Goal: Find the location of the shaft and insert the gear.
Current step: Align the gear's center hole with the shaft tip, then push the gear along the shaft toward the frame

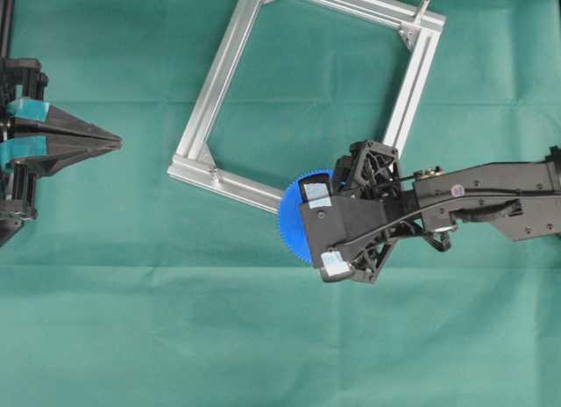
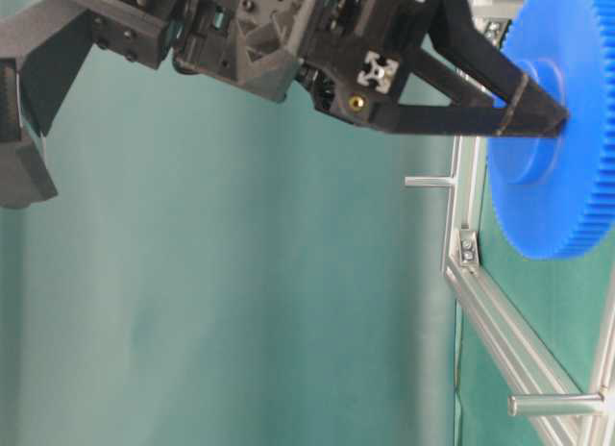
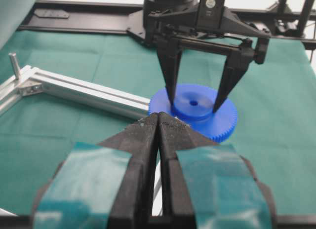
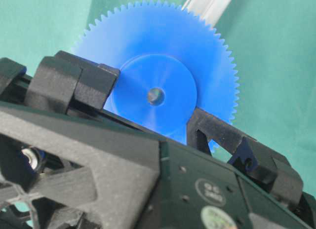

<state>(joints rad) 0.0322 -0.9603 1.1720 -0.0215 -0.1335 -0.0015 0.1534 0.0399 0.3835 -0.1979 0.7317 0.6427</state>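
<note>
Right end effector (image 3: 193,101): I clamp my fingers on the flat blue plastic toothed gear's (image 1: 294,216) raised hub.
Left end effector (image 3: 158,121): closed, empty.
Risk: bore misses the shaft; gear jams on the aluminium frame (image 1: 223,67).

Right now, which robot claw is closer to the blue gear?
The right gripper: its fingers straddle the gear's hub. The left gripper sits shut, far across the cloth.

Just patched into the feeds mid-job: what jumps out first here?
The bright blue gear stands out, gripped at its raised hub by the right gripper, right at the near corner of the aluminium frame on the green cloth. The left gripper sits shut at the left edge, holding nothing.
</note>
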